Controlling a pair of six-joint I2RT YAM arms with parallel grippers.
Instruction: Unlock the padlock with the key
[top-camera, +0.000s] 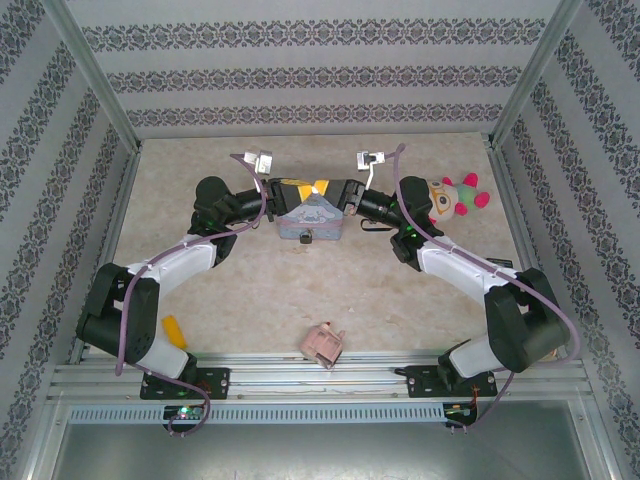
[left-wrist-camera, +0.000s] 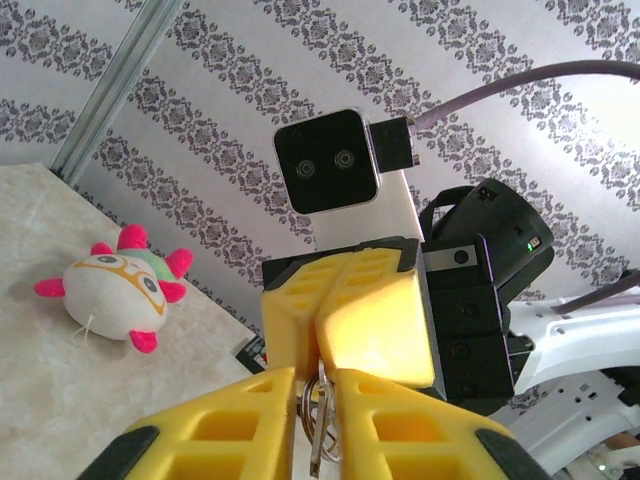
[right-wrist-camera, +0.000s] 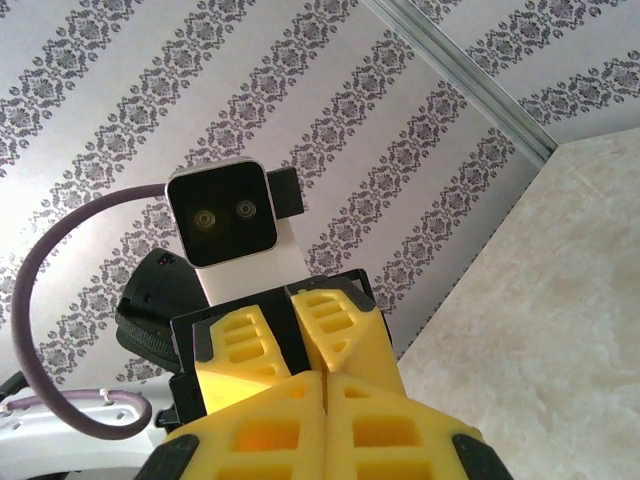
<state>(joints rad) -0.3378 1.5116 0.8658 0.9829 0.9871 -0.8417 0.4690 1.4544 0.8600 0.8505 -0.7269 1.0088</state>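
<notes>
Your left gripper (left-wrist-camera: 317, 385) stood nearly closed directly above the blue tin (top-camera: 328, 222). The key (left-wrist-camera: 318, 445) and its ring hung in the narrow gap between the fingers, and you could not tell whether those fingers pinched it. Your right gripper (right-wrist-camera: 326, 385) was fully closed, meeting the left one tip to tip above the tin, with the ring just under its tips. The padlock (top-camera: 305, 237) sat against the tin's near face.

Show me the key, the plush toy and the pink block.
key (left-wrist-camera: 316, 452): left wrist view, its blade.
plush toy (left-wrist-camera: 105, 296): left wrist view, its face.
pink block (top-camera: 323, 345): top view, its middle.
</notes>
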